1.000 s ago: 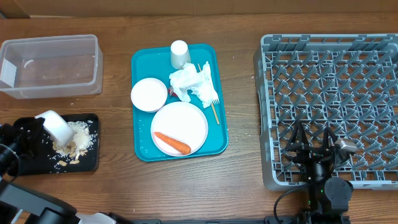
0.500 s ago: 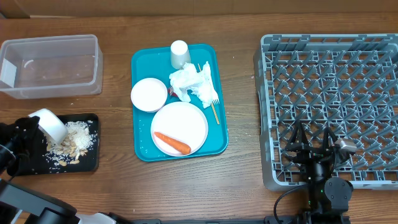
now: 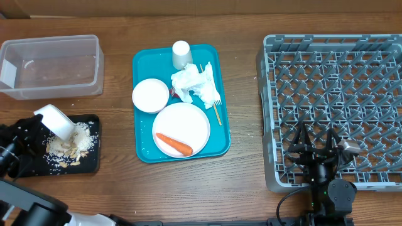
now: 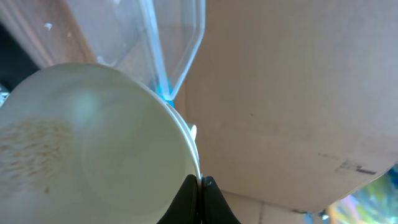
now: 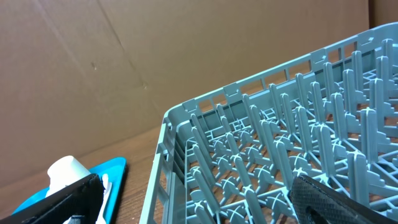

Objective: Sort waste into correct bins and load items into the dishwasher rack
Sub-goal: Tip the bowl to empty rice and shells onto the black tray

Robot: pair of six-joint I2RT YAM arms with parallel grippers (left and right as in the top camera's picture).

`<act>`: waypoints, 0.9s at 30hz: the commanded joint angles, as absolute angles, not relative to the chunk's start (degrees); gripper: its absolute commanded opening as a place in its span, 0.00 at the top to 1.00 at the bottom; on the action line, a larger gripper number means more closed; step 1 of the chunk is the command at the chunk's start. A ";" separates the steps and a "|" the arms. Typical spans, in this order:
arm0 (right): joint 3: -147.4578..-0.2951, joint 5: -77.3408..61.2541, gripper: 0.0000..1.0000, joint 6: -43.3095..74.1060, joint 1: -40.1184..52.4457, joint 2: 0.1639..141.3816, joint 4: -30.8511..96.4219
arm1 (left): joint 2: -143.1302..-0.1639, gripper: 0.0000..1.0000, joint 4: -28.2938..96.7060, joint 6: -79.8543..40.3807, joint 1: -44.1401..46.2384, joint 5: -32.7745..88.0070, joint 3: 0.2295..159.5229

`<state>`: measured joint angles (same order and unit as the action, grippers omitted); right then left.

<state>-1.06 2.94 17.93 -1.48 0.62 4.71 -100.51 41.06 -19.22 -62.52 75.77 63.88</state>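
Over on the far left, the overhead shot has the clear tub (image 3: 50, 66) sitting behind the black tray (image 3: 89, 164), and there's a pile of beige food scraps (image 3: 72, 143) on that tray. A small white bowl (image 3: 56, 120) hangs tilted over the tray's back edge.

Only the left wrist cam shows the grip properly: the left gripper (image 4: 200, 186) is pinched tight on the bowl's rim. You can also see a dusting of crumbs inside the bowl.

Mid-table, the teal tray (image 3: 141, 63) carries the cup (image 3: 181, 54), the second bowl (image 3: 151, 95), the napkin (image 3: 195, 83) and the plate (image 3: 185, 122), with the carrot (image 3: 174, 144) lying on the plate.

On the right is the grey rack (image 3: 333, 75). The right gripper (image 3: 316, 139) hangs over its near edge, fingers spread wide, holding nothing. The right wrist cam mostly shows pegs, with the cup off in the distance.
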 commanded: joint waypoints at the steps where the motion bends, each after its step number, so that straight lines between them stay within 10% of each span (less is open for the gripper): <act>1: -0.45 2.90 0.00 17.56 -1.63 0.16 4.47 | -103.48 0.96 41.39 -19.29 -62.72 78.35 63.90; 27: -0.45 2.90 0.00 17.56 -1.63 0.16 4.47 | -105.41 0.96 41.52 -16.86 -62.08 88.82 63.90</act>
